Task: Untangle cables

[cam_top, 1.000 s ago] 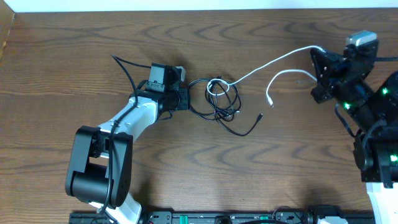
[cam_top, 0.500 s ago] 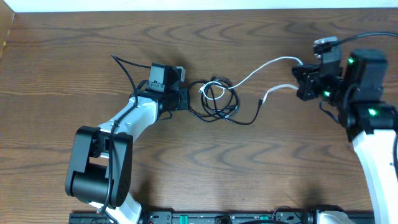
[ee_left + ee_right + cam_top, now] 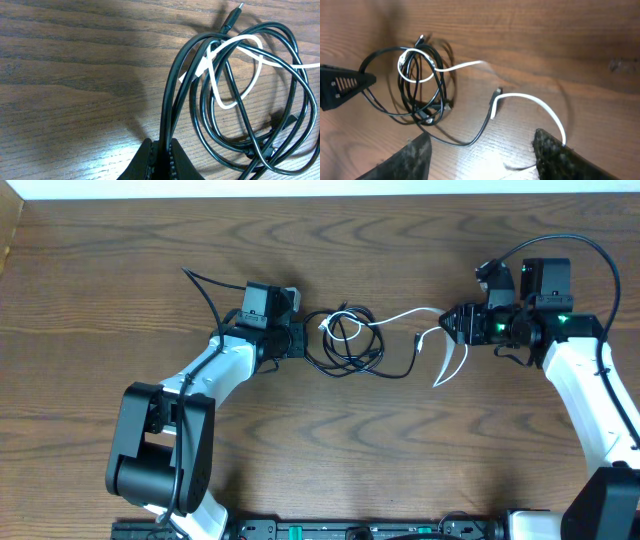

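Cables (image 3: pixel 350 345) sit bundled just above the centre of my overhead view, between the two grippers. The black cable (image 3: pixel 372 362) makes up most of it: several overlapping coils lying flat, with one tail curving right under the bundle and up to a small plug. The white cable (image 3: pixel 405 314) forms a small loop through the top of those coils, then runs right toward the right gripper (image 3: pixel 452 323); another white stretch arcs past that gripper's tip and down.

On the right wrist view its fingers (image 3: pixel 415 157) stand wide apart, released, with the white arc touching the finger at the lower right of the frame. The left gripper (image 3: pixel 296 337) is at the bundle's left edge, clenched on two strands of the black cable.

I see open room below the bundle and across the upper left. The table (image 3: pixel 300 460) is dark brown wood with strong grain. A pale strip (image 3: pixel 300 188) runs along the frame's top edge.
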You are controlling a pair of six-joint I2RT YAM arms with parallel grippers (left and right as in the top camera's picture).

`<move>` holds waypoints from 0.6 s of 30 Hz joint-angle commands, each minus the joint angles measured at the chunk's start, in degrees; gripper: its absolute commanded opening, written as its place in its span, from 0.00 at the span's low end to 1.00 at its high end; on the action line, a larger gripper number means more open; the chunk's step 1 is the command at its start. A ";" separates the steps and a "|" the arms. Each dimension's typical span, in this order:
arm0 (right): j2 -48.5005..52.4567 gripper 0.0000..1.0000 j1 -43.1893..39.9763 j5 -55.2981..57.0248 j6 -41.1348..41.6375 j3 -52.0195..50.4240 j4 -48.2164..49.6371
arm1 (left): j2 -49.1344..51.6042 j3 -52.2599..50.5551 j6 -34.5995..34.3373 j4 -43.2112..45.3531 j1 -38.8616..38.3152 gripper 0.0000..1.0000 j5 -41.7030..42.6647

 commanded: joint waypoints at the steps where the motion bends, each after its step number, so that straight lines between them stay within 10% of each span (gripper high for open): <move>1: -0.33 0.73 0.42 -0.35 -0.07 4.20 -3.72 | -0.98 -0.83 0.59 -0.28 -0.09 0.08 -0.15; 13: 0.92 0.33 8.52 -0.31 -9.88 12.41 -2.51 | -0.26 -0.83 2.97 -0.42 -0.37 0.08 12.04; 18: 4.55 0.36 13.53 -0.31 -15.41 12.41 2.86 | -0.26 -0.83 7.74 -2.49 -1.95 0.08 15.21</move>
